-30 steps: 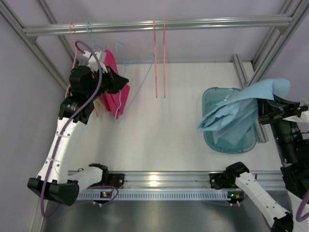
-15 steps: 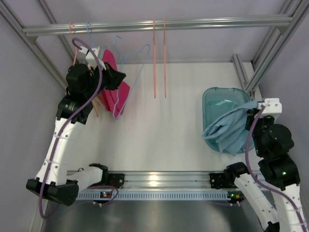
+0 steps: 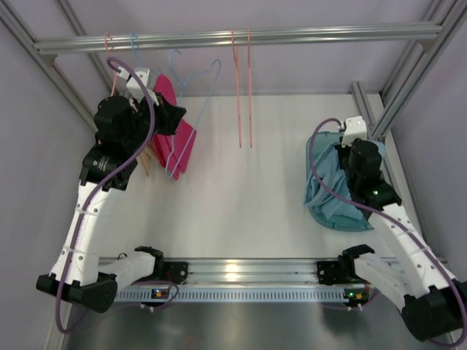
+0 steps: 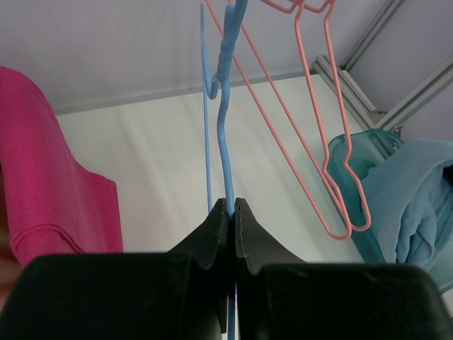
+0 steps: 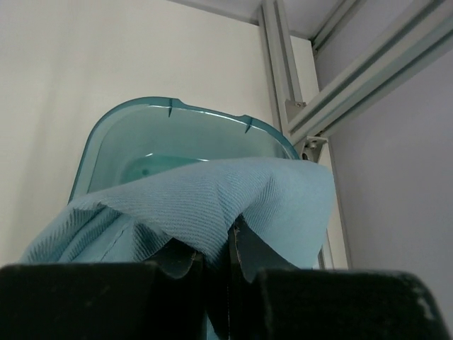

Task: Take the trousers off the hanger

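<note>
The magenta-pink trousers (image 3: 182, 142) hang folded at the far left under the rail, and show at the left edge of the left wrist view (image 4: 42, 177). My left gripper (image 4: 231, 204) is shut on the wire of a bare blue hanger (image 3: 195, 91) just beside them. The light blue trousers (image 3: 326, 191) lie bunched in and over the teal bin (image 3: 365, 222). My right gripper (image 5: 231, 234) is shut on a fold of them (image 5: 212, 191), above the bin (image 5: 177, 110). In the top view the right arm (image 3: 365, 171) covers its fingers.
Two bare pink hangers (image 3: 244, 95) hang from the metal rail (image 3: 292, 34) at mid-back, also seen in the left wrist view (image 4: 318, 142). Frame posts (image 3: 372, 109) run just behind and right of the bin. Both arm bases sit on the near rail (image 3: 241, 273).
The right arm swung in from the right edge and brought the light blue trousers down over the bin. The left gripper shifted slightly back and left with the blue hanger.
</note>
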{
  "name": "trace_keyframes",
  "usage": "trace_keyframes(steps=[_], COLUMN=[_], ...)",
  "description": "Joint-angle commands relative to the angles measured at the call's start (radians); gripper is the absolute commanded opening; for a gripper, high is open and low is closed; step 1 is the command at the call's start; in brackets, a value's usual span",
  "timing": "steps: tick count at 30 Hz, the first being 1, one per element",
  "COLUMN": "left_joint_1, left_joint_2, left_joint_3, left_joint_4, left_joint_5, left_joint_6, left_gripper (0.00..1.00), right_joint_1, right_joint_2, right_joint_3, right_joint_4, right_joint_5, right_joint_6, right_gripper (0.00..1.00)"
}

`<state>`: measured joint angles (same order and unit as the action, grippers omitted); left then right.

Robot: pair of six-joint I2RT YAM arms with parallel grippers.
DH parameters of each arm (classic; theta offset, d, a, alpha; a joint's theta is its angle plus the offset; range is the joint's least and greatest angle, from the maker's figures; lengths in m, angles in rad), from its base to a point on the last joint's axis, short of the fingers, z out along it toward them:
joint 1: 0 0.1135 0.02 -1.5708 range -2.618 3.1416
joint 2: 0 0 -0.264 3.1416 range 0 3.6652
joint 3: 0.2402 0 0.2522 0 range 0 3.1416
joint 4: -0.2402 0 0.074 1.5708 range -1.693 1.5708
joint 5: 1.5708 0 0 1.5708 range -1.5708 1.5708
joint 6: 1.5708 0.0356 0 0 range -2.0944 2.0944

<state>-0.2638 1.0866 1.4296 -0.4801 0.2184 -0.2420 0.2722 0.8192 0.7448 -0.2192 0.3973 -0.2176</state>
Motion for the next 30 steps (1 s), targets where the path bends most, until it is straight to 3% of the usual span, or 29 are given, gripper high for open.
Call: trace_keyframes(steps=[1,4,6,9,12,14,21,30], left_joint_1=[-0.018,-0.034,-0.043,-0.067,-0.101,-0.133,-0.169,-0.219], left_joint_2=[0.019,0.071,0.104,0.163,0.211,0.234,0.366,0.506], left_joint_3=[0.086,0.156,0.217,0.281,0.316,0.336,0.456,0.543], left_joint_4=[-0.004,-0.046,-0.066,-0.081,-0.080,-0.080,-0.080,-0.078], left_joint_5=[-0.039,-0.080,-0.102,-0.120,-0.142,-0.184,-0.316,-0.337], left_joint_6=[0.073,0.098,0.107,0.113,0.116,0.119,0.113,0.122], left_gripper=[0.00,0.00,0.00,0.00,0.00,0.00,0.00,0.00], right_joint_1=[-0.022,-0.044,-0.059,-0.083,-0.102,-0.106,-0.116,-0.119], right_joint_2=[0.112,0.245,0.331,0.386,0.377,0.342,0.212,0.078], right_joint_3=[0.014,0.091,0.135,0.215,0.258,0.278,0.312,0.344], right_joint_4=[0.262,0.277,0.262,0.195,0.140,0.097,-0.037,-0.144], right_joint_5=[0.003,-0.020,-0.026,-0.057,-0.095,-0.110,-0.221,-0.261], right_joint_6=[-0.031,-0.011,0.003,0.040,0.076,0.095,0.190,0.238], right_gripper=[0.07,0.30,0.56,0.79,0.94,0.99,0.99,0.99])
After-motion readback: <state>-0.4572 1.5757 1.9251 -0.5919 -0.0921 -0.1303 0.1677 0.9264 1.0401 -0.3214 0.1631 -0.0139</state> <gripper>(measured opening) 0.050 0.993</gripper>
